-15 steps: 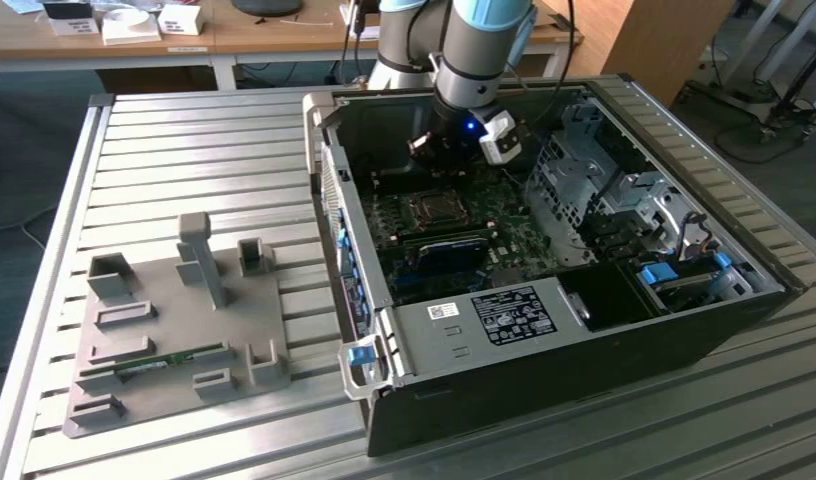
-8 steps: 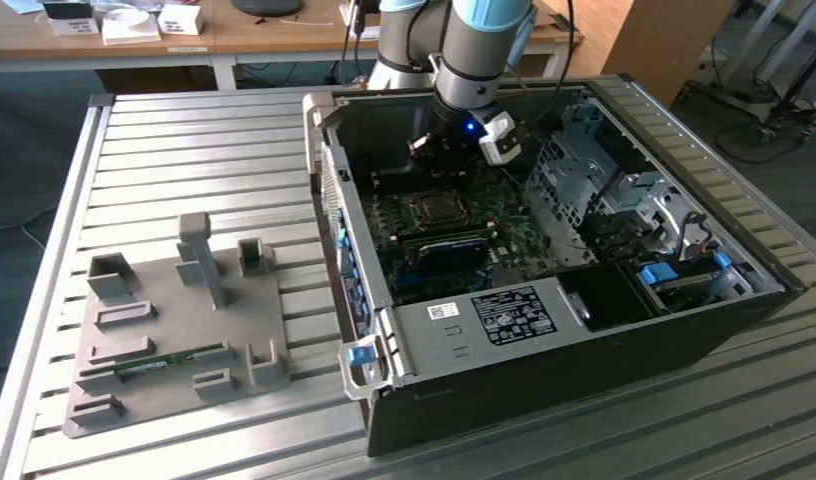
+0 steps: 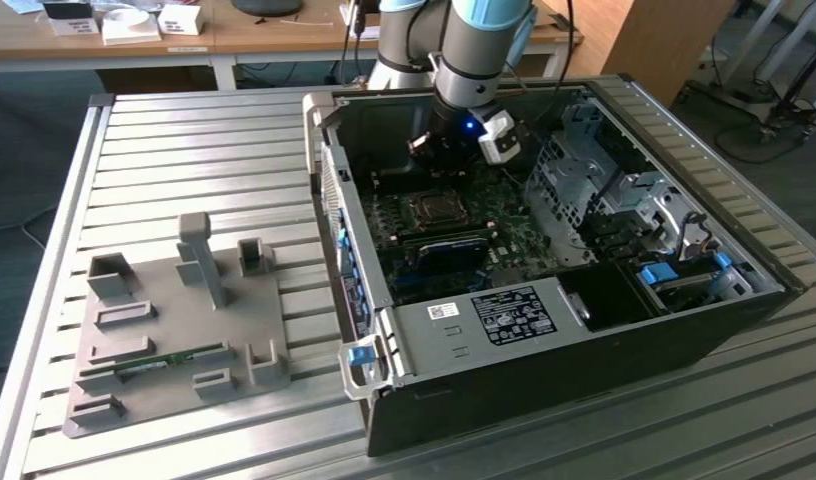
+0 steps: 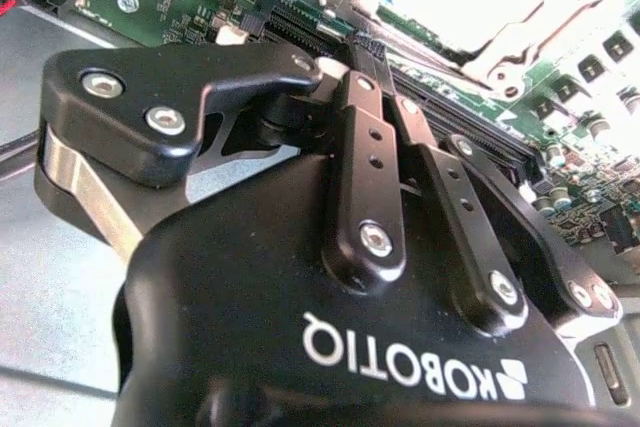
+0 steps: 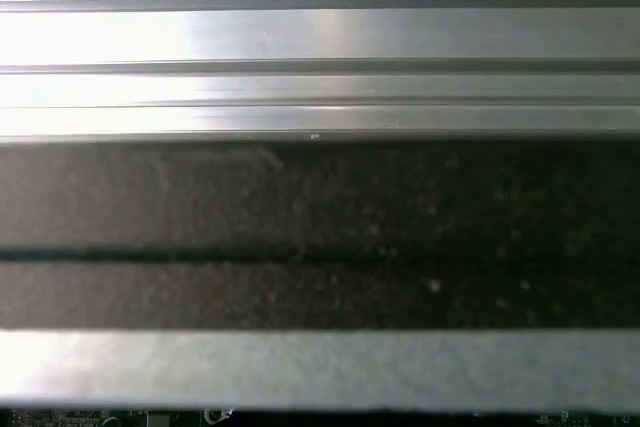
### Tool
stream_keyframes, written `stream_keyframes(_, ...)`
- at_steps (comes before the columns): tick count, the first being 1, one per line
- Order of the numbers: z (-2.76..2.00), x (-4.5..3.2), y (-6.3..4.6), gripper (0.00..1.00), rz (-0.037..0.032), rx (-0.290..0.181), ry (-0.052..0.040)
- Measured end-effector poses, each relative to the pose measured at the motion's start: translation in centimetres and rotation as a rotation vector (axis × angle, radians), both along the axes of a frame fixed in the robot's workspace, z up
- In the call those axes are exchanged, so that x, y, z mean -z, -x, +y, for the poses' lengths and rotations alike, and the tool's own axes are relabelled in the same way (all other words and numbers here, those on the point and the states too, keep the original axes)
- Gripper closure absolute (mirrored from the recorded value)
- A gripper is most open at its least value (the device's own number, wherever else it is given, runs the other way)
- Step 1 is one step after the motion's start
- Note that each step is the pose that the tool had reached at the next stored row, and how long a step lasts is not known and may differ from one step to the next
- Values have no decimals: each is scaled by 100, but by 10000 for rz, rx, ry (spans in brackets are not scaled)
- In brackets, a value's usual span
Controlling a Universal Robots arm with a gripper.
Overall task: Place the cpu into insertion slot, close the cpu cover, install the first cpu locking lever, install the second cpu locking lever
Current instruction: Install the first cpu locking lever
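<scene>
Scene: an open black computer case [image 3: 555, 330] lies on a slatted metal desk [image 3: 181, 150], its green motherboard [image 3: 448, 235] facing up, in the exterior view.
End effector: the end effector [image 3: 442, 160] hangs from the arm [image 3: 468, 45] inside the case, upper centre of the exterior view, above the board's far edge.
End effector state: in the second wrist view the end effector [image 4: 350, 42] shows its linkage bars folded close together; it is clenched, but the tips are hidden behind the body, so I cannot tell whether it carries anything.
Insertion slot: the insertion slot [image 3: 432, 208] sits at centre frame in the exterior view, a dark square with a metal rim.
Key relation: the insertion slot lies just below the end effector in the exterior view, toward the near side of the case, close but apart.
Wrist detail: a bright metal frame [image 4: 470, 2], washed out, fills the upper right of the second wrist view, just past the end effector; likely the cpu cover, though that is a judgement.
Cpu: cannot be made out.
Elsewhere: a grey fixture tray [image 3: 181, 320] rests on the desk at lower left, well apart.
</scene>
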State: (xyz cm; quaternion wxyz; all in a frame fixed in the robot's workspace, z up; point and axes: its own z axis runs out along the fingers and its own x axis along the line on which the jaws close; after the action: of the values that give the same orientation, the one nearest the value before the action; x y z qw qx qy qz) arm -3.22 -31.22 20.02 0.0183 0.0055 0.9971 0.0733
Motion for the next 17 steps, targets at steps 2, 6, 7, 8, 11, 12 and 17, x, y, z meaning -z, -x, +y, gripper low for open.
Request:
stream_keyframes(2,7,-5,0,90,1,11,1)
stream_keyframes(6,10,-37,0,90,-1,22,-1)
stream_keyframes(7,10,-46,0,90,0,23,-1)
stream_keyframes(8,10,-52,0,90,0,25,-1)
stream_keyframes(11,10,-55,0,90,-2,29,-3)
stream_keyframes(12,10,-55,0,90,-1,37,-3)
stream_keyframes(17,9,-55,0,90,0,284,-1)
